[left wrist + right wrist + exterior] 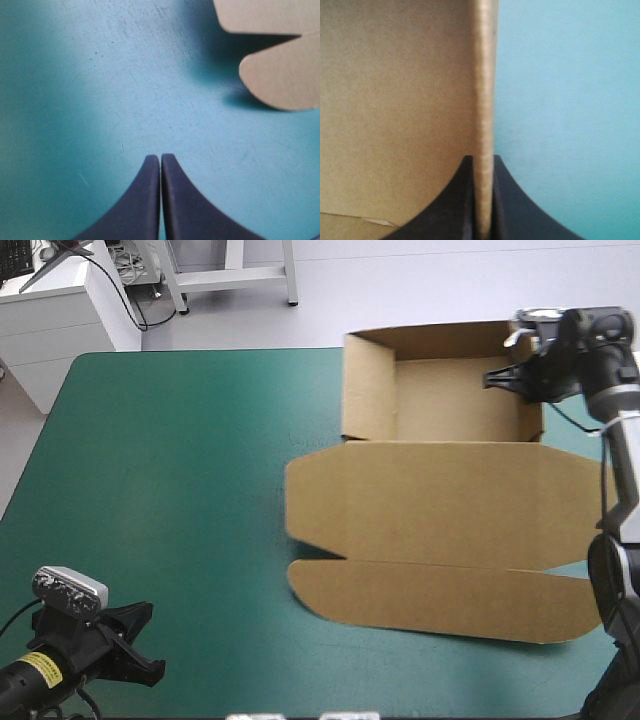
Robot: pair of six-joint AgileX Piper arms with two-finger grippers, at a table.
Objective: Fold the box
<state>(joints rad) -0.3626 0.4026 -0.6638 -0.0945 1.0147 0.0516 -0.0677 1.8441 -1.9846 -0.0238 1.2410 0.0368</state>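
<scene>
On the teal-green counter [180, 500] the brown box [440, 510] sits right of centre, an open tray with lid lying flat. The right jaws grip its far right wall; the left jaws are closed near the front-left corner.

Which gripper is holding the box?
The right gripper, shut on a raised wall of the box; the left gripper is shut empty over the teal-green cover.

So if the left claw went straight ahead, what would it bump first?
Probably just the teal-green cover; nothing else lies ahead of the left claw. The box sits off to one side, though depth is unclear.
</scene>
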